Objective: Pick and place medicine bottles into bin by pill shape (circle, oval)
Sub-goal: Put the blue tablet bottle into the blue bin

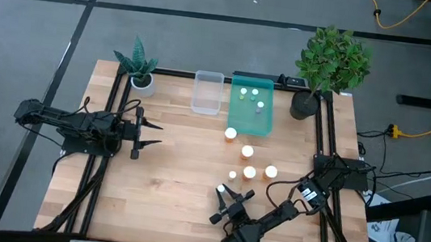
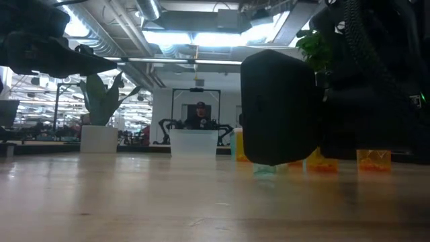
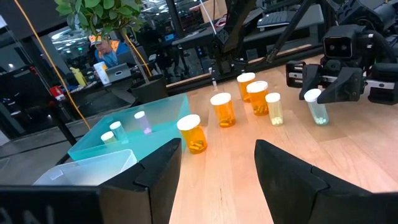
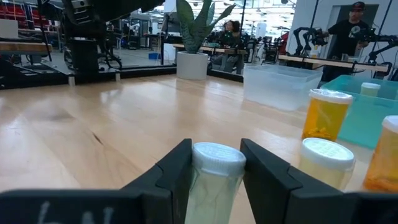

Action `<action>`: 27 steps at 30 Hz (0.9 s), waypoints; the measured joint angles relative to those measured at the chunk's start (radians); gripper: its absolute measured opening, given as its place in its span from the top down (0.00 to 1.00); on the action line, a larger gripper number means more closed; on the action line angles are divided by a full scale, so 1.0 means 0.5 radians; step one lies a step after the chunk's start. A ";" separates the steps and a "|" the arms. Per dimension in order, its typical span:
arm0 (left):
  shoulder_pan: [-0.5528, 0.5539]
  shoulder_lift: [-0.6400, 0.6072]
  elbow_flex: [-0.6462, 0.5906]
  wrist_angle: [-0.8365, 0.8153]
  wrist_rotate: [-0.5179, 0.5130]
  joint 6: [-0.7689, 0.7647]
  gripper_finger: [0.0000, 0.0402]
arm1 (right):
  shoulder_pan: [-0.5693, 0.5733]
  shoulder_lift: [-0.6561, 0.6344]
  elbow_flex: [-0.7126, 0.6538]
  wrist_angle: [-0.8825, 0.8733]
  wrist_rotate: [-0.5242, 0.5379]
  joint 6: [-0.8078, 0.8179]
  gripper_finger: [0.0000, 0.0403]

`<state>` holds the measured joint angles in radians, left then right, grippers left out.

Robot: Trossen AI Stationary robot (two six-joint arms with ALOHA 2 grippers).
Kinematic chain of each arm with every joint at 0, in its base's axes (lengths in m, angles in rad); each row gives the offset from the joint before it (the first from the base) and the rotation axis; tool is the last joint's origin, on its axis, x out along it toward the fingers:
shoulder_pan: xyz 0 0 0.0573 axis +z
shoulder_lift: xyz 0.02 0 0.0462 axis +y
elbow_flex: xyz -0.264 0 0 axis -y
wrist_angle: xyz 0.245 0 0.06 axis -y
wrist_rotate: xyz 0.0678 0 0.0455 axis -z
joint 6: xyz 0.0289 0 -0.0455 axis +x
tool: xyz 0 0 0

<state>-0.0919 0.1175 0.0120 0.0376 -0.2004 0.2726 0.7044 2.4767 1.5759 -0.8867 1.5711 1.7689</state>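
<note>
My right gripper (image 1: pixel 225 192) is at the table's near middle, shut on a small pale bottle (image 4: pixel 216 180) with a white cap, which also shows in the left wrist view (image 3: pixel 318 111). Several bottles stand just beyond it: orange ones (image 1: pixel 230 133) (image 1: pixel 247 151) (image 1: pixel 249 172) (image 1: pixel 271 172) and a small pale one (image 1: pixel 233 174). The teal bin (image 1: pixel 262 125) at the far middle holds three small bottles (image 1: pixel 255 93). The clear bin (image 1: pixel 207 92) stands to its left. My left gripper (image 1: pixel 155 134) is open and empty at the table's left. My right gripper pinches the pale bottle between its two fingers (image 4: pixel 261 174), at the white cap (image 4: pixel 216 158) and just under it. The fingers come about level from the table's near right. The bottle stands upright; whether its base (image 3: pixel 319 121) rests on the table I cannot tell.
A small plant in a white pot (image 1: pixel 143 80) stands at the far left corner and a larger plant in a black pot (image 1: pixel 305 105) at the far right. A black frame (image 1: pixel 326 150) rims the table. Bare wood lies between the two arms. A person shows beyond the table (image 2: pixel 199 115).
</note>
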 joint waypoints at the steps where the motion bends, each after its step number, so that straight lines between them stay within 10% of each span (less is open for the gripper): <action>1: 0.000 0.000 0.000 0.000 0.000 0.000 0.51 | 0.000 0.000 0.000 0.000 0.000 -0.002 0.67; 27: 0.000 0.000 0.000 0.000 0.001 0.000 0.51 | 0.002 0.000 0.051 -0.008 0.004 -0.034 0.61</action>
<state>-0.0921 0.1175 0.0120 0.0376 -0.2001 0.2726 0.7055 2.4767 1.6015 -0.8909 1.5730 1.7519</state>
